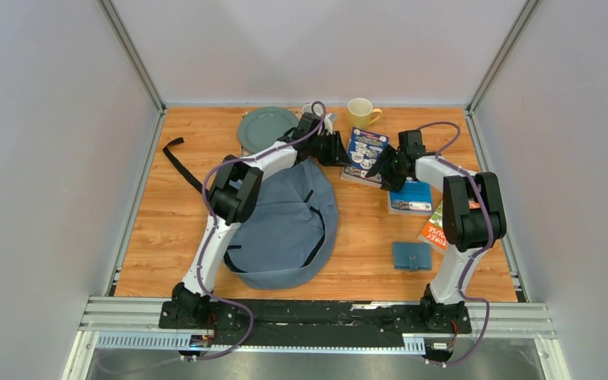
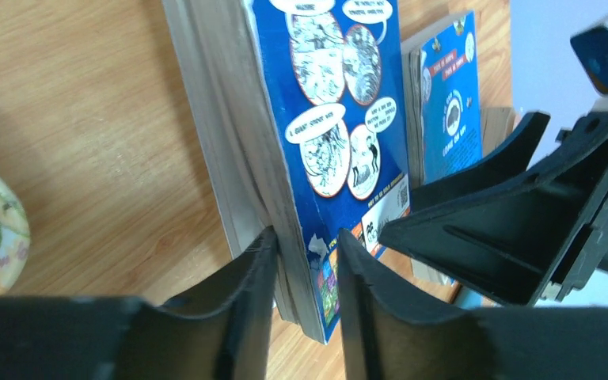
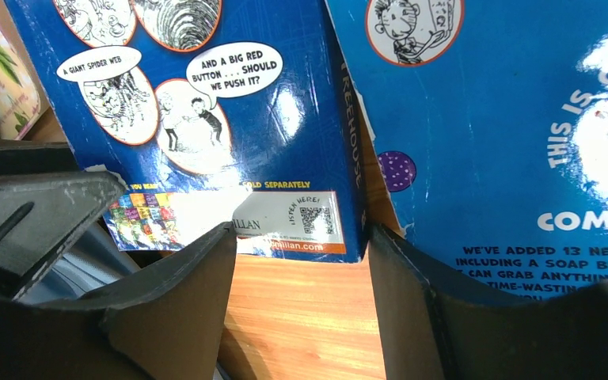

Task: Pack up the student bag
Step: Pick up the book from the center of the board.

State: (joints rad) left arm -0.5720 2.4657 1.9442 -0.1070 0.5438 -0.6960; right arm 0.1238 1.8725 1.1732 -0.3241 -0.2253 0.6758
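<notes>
1. The counter (image 1: 166,237) carries the student bag (image 1: 285,229), which lies slumped left of centre, near the arm bases.
2. The left arm (image 1: 233,192) rises from its base, bends at the elbow above the bag and extends forward and to the right past the bag's far edge.
3. The right arm (image 1: 471,210) folds at a raised elbow and points back toward the left, its wrist facing the other wrist.
4. A blue comic book (image 1: 366,150) lies between the two wrists, one side tilted up.
5. The left fingers (image 2: 241,293) are narrow, pinching the book's corner, one against the pages and one on the cover.
6. The right fingers (image 3: 182,293) stand wide and hold nothing. Bare counter shows between them, and the book's lower edge lies just beyond their tips.
</notes>
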